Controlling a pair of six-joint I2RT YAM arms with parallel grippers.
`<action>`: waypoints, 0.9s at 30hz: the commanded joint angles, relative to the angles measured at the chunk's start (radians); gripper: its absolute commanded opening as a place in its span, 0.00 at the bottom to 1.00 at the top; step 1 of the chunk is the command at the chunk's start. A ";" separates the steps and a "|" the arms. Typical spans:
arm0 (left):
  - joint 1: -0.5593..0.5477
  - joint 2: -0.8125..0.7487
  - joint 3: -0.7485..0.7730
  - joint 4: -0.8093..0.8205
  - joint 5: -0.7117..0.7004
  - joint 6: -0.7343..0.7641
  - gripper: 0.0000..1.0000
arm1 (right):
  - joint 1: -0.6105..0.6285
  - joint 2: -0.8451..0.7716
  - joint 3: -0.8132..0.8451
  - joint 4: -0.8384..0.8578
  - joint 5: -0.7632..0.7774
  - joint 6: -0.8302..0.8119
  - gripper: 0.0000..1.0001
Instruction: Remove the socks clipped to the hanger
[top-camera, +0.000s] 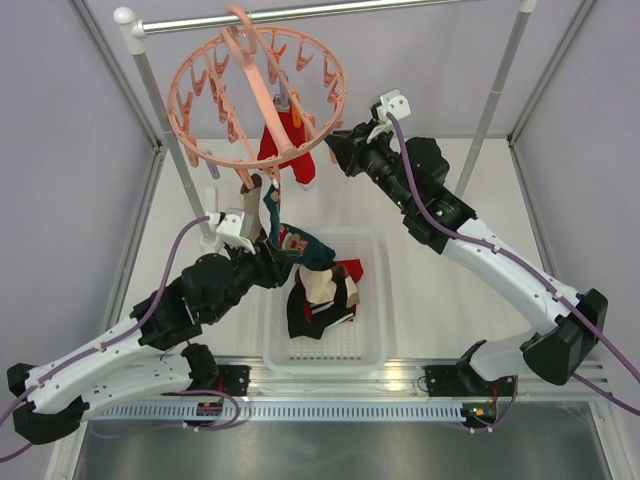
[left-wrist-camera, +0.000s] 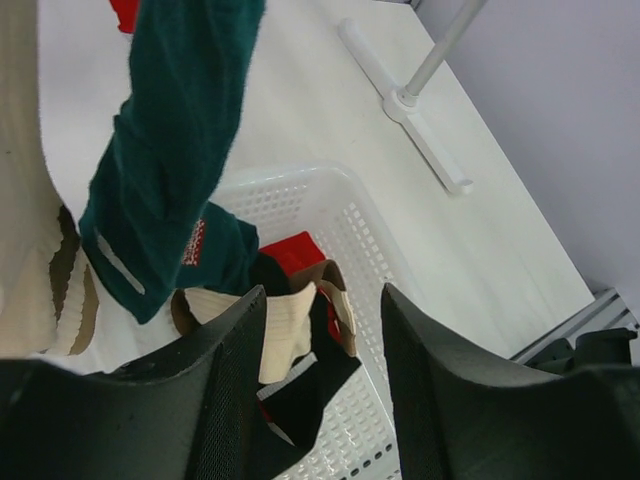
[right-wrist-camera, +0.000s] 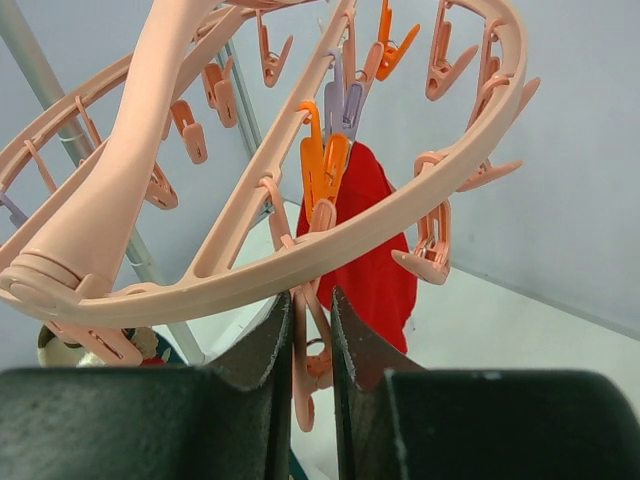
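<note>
socks: a mixed pile (top-camera: 320, 290) is already down in the white basket (top-camera: 373, 290), centre of the top view; left on the hanger (top-camera: 262, 90), upper centre: red sock (top-camera: 283, 140), teal sock (top-camera: 272, 210), beige sock (top-camera: 254, 192), all dangling under the ring. teal sock hangs upper left of the left claw (left-wrist-camera: 322, 300), outside its jaws, which are parted and empty. right claw (right-wrist-camera: 310, 300) looks pinched on a salmon clip (right-wrist-camera: 302, 400) under the rim, red sock just behind

L arm (top-camera: 110, 362) & R arm (top-camera: 500, 262): white links, black joints, purple cables (top-camera: 178, 243); L hand (left-wrist-camera: 322, 295) & R hand (right-wrist-camera: 310, 300) black.
</note>
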 joint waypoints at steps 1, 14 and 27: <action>-0.004 -0.011 0.005 -0.039 -0.060 0.006 0.54 | -0.023 0.020 0.056 0.024 0.004 0.040 0.13; -0.004 0.113 -0.041 -0.083 -0.292 -0.091 0.59 | -0.037 0.024 0.058 0.022 -0.026 0.063 0.13; 0.068 0.349 -0.039 -0.048 -0.376 -0.160 0.63 | -0.038 0.009 0.046 0.022 -0.057 0.079 0.13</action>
